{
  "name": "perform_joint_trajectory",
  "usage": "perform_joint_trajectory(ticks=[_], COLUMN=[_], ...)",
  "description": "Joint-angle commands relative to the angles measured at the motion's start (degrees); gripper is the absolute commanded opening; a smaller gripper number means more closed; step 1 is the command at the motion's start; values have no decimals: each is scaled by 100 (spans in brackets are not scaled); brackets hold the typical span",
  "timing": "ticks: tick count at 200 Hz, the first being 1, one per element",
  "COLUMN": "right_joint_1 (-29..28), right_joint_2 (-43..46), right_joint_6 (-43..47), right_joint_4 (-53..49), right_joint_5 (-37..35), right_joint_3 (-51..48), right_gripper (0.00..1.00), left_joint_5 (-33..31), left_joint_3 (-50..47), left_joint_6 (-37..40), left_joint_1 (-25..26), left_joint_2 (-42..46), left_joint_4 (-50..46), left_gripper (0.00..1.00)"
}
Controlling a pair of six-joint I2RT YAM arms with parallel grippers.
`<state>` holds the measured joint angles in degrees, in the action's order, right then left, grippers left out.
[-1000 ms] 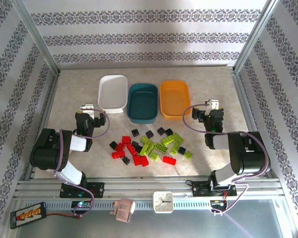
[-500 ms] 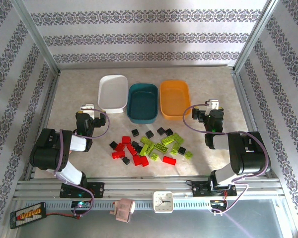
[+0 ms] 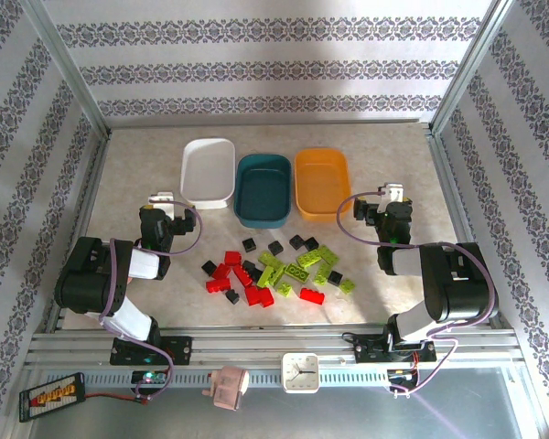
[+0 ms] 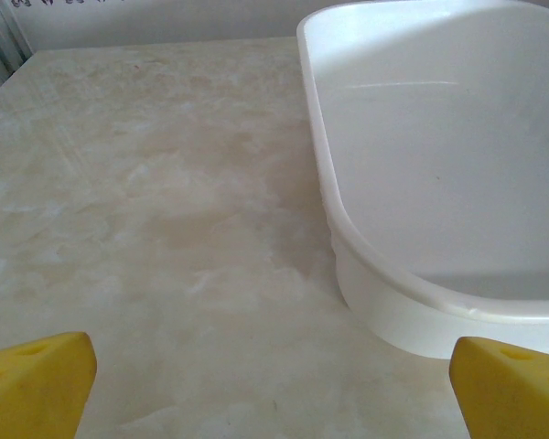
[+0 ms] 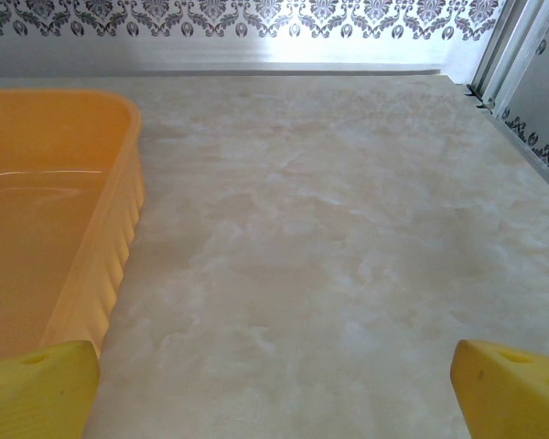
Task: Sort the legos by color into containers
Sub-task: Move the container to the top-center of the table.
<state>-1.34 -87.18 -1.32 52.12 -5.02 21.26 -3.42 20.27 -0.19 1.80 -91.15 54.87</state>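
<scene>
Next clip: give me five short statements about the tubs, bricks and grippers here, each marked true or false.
The white tub, teal tub and orange tub are all empty. True.
The teal tub stands leftmost. False: the white one does; teal is in the middle.
The left gripper and right gripper are open, holding nothing. True.
The bricks lie beyond the tubs. False: they lie on the near side.
Some bricks are blue. False: only red, lime green and black.

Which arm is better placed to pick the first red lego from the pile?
The left. Most red legos lie on the pile's left side, nearer the left gripper, which is open and empty. The right gripper, also open, sits nearer the green legos.
</scene>
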Motion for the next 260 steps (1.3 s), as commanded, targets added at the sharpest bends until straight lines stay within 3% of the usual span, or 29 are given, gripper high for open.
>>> perform_joint_trajectory(ticks=[1,64,80,108,142,159,167,178,187,196,202,215,226,239,260], right_joint_1=[3,60,81,81,35,-146,-177,-95,99,402,457,406,399,324,-14], right_joint_2=[-10,-11,141,738,1285,1486,1518,1639,1751,1750,1642,1403,1167,1022,965], right_joint_6=[-68,-128,-213,-262,-915,-1269,-1763,-3114,-3886,-3752,-3789,-3990,-3992,-3808,-3355], right_joint_4=[158,143,-19,-1442,-2968,-3219,-3439,-4292,-4687,-4124,-3853,-4092,-4111,-4274,-4657], right_joint_5=[96,175,28,-170,-1105,-2156,-2649,-2715,-2292,-764,-255,-44,560,1034,962], right_joint_3=[28,44,96,595,1214,1410,1525,1675,1641,1462,1422,1609,1731,1893,2092], right_gripper=[98,98,98,98,98,98,98,98,98,98,98,98,98,98,98], left_joint_5=[20,-186,-446,-521,-784,-782,-760,-506,-240,165,544,1229,1516,1707,2102], left_joint_3=[134,139,249,730,1020,1004,963,947,973,970,925,764,665,705,974], left_joint_6=[60,38,-59,-117,-1330,-2197,-2693,-3328,-3782,-3894,-3920,-4092,-4442,-4671,-4496], left_joint_1=[-48,-44,-40,-31,-40,-40,-48,-84,-107,-144,-154,-154,-158,-154,-116], left_joint_2=[-22,5,451,1235,2052,2433,2614,2880,3046,3102,3104,3006,2894,2800,2452], left_joint_4=[75,98,-516,-1986,-2487,-2409,-2403,-2579,-2762,-2598,-2318,-1427,-872,-681,-801], left_gripper=[99,99,99,99,99,99,99,99,99,99,99,99,99,99,99])
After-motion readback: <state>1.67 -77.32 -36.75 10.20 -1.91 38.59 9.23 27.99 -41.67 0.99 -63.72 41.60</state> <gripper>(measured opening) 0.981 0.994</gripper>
